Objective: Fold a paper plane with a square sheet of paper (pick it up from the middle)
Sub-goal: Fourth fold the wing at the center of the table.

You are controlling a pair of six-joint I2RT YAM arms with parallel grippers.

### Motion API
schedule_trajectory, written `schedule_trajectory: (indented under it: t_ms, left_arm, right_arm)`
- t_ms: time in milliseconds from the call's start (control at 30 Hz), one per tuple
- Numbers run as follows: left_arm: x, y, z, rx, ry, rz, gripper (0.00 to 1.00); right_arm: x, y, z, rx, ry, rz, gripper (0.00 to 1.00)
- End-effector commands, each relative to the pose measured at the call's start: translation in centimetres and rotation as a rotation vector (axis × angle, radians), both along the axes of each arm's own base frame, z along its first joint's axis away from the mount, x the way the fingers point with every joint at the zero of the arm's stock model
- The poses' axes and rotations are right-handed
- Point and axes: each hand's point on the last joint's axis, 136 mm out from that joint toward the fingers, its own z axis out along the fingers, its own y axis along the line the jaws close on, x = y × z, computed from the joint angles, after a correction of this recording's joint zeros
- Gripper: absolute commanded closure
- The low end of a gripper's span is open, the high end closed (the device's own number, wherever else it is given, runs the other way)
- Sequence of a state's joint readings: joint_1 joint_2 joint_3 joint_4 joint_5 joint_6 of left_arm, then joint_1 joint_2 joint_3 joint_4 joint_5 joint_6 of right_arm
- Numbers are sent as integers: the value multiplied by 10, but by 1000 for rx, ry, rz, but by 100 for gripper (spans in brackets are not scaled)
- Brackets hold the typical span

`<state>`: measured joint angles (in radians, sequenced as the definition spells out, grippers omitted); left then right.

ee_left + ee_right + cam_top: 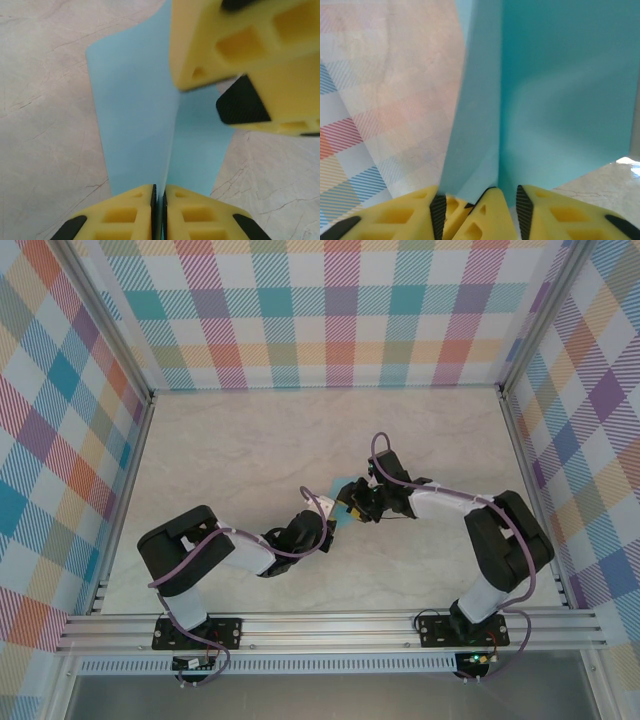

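The square sheet of paper (344, 492) is light blue and is held up off the table at mid-table, bent along a centre crease (170, 140). My left gripper (159, 200) is shut on that crease at the paper's near edge. In the top view it (328, 525) meets my right gripper (355, 508) tip to tip. My right gripper (480, 202) is open, its pads apart on either side of the folded paper (560, 100) and of a yellow left fingertip (487, 220). The right fingers (225, 45) are at the paper's near edge too. Whether the paper forms a paper plane cannot be told.
The marble-patterned table (250, 440) is walled by plaid panels (330, 310) at the back and both sides. A metal rail (330, 628) carrying both arm bases runs along the near edge. Purple cables loop over each arm.
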<state>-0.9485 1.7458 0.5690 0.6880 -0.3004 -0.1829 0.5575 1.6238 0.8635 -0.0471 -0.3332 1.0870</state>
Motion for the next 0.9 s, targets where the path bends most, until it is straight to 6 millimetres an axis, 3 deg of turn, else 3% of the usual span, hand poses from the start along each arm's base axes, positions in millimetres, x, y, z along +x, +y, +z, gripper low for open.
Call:
schedule_trajectory:
  t_ms: [0, 167, 433, 867]
  left_arm:
    - [-6, 1, -7, -42, 38, 25, 89]
    - [-8, 1, -11, -111, 114, 40, 91]
    - [-5, 1, -8, -275, 272, 75, 95]
    - [2, 4, -4, -487, 459, 127, 98]
  right_arm:
    - [3, -4, 19, -25, -144, 60, 53]
    - [3, -11, 18, -46, -242, 99, 52]
    - [2, -15, 0, -75, -229, 121, 55]
    - [11, -1, -20, -60, -181, 180, 60]
